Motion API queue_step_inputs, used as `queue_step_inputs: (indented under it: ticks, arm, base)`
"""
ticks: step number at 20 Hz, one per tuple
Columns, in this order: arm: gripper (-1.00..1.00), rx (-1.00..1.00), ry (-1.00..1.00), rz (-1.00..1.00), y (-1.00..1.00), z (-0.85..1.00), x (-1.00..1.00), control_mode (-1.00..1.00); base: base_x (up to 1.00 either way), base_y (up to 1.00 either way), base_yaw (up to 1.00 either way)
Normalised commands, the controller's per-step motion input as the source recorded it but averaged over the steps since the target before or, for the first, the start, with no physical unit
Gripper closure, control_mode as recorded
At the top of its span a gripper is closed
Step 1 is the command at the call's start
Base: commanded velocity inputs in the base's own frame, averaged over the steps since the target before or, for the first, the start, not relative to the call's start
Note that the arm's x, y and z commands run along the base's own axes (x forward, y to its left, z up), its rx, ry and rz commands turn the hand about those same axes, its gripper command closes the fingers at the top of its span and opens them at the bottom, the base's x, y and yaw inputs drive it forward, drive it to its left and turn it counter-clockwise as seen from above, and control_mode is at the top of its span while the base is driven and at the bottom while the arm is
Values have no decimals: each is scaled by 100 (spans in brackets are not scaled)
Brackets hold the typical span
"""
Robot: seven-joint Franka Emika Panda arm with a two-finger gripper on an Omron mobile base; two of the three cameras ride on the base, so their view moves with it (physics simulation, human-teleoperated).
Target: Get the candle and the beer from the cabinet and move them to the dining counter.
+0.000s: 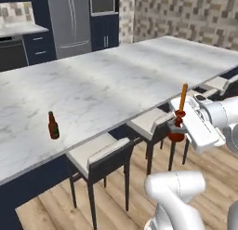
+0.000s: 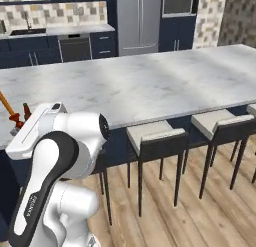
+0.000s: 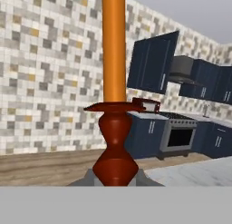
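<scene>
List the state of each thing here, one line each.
Candle: upright, held in the gripper, off the counter's edge above the stools.
Beer: upright on the dining counter, capped.
Gripper: shut on the candle's holder.
Cabinet: door open.

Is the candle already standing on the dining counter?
No, the candle is held in the gripper beside the dining counter, above the stools.

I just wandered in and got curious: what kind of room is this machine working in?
A home-style kitchen, computer-rendered. A long marble dining counter with stools alongside fills the middle, and a steel fridge stands among navy cabinets. The gripper carries a candle; a beer stands on the counter.
</scene>
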Motion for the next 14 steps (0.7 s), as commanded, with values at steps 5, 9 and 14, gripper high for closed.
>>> queue_step_inputs:
  ticks: [5,9,14]
  arm:
    - [100,0,0,0,0,0,0,100]
    - [100,0,0,0,0,0,0,100]
    - [100,0,0,0,0,0,0,100]
  base:
    - [45,-56,43]
    - [52,-46,43]
    - [61,-34,44]
